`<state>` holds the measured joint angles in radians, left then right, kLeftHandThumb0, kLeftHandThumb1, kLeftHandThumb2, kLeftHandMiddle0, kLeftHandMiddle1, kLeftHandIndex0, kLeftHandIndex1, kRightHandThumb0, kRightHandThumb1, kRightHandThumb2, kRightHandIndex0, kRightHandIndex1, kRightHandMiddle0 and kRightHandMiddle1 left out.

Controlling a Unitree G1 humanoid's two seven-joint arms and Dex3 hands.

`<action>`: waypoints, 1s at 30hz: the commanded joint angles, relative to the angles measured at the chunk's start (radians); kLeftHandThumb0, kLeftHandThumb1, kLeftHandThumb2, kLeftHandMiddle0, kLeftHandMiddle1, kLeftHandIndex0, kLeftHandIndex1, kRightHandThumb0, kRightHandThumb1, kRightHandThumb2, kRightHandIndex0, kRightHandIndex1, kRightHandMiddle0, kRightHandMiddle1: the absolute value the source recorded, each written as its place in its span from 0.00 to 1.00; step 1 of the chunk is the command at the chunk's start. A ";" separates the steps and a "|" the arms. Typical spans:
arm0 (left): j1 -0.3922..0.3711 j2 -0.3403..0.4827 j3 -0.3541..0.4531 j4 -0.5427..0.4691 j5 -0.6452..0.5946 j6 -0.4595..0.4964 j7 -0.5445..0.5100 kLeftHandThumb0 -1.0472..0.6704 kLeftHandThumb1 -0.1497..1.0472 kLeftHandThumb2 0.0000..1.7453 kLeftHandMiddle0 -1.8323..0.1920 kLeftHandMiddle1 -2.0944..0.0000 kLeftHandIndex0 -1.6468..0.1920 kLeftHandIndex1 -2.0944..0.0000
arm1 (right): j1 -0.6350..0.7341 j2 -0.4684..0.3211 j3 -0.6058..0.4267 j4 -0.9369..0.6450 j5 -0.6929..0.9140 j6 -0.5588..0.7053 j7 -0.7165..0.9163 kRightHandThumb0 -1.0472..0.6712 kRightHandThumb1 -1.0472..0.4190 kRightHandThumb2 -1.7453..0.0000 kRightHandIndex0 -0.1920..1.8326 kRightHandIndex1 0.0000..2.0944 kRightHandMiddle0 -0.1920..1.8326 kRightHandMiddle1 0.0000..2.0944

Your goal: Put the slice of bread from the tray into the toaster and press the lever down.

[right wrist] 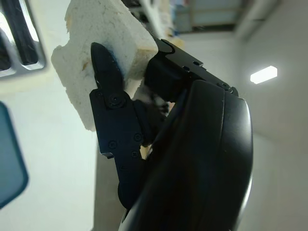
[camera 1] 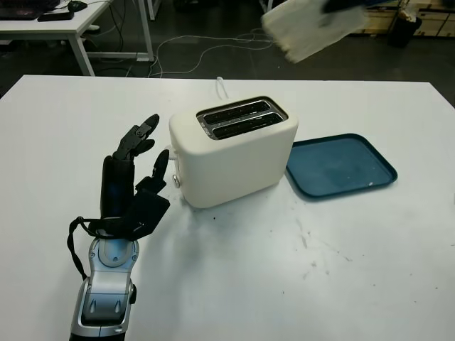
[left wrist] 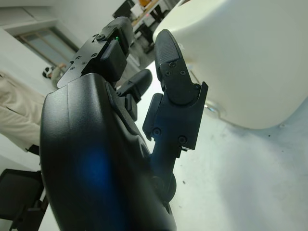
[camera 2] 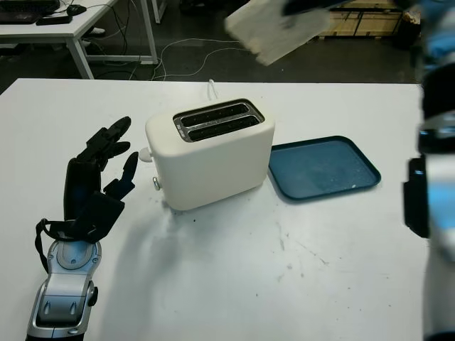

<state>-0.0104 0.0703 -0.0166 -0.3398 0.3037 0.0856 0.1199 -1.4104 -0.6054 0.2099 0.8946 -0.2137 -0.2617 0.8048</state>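
Bread (camera 1: 313, 27) pinched in right robot hand (right wrist: 144, 120), above toaster (camera 1: 234, 153) | tray (camera 1: 341, 165) bare | left robot hand (camera 1: 135, 181) open beside toaster

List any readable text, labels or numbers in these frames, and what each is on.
None readable.
Toaster: plain cream shell, no brand or markings showing.
Tray: bare blue surface, no label.
Slice of bread: held in the right hand above the table, no print.
Left hand: open beside the toaster, black shell with no lettering showing.
Crates at the far edge of the room: any marks too blurred to read.
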 commanded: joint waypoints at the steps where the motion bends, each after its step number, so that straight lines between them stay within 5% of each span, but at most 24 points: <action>1: -0.001 0.002 0.001 -0.004 0.010 -0.005 0.007 0.35 0.89 0.29 0.82 0.57 0.64 0.96 | -0.025 0.034 0.017 0.009 -0.014 0.023 0.016 0.36 0.12 1.00 0.83 0.05 0.74 0.03; 14: 0.005 0.005 0.005 -0.001 0.004 -0.014 0.003 0.35 0.89 0.29 0.81 0.58 0.64 0.97 | -0.033 0.156 0.076 0.052 -0.073 0.113 0.054 0.32 0.11 1.00 0.83 0.06 0.74 0.02; 30: 0.007 0.005 0.001 0.001 0.012 -0.014 0.006 0.34 0.89 0.29 0.80 0.58 0.64 0.97 | -0.011 0.146 0.094 0.109 -0.110 0.052 0.083 0.32 0.11 1.00 0.81 0.10 0.74 0.02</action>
<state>-0.0092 0.0711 -0.0131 -0.3399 0.3059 0.0843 0.1213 -1.4254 -0.4479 0.2944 0.9892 -0.3141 -0.1848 0.8760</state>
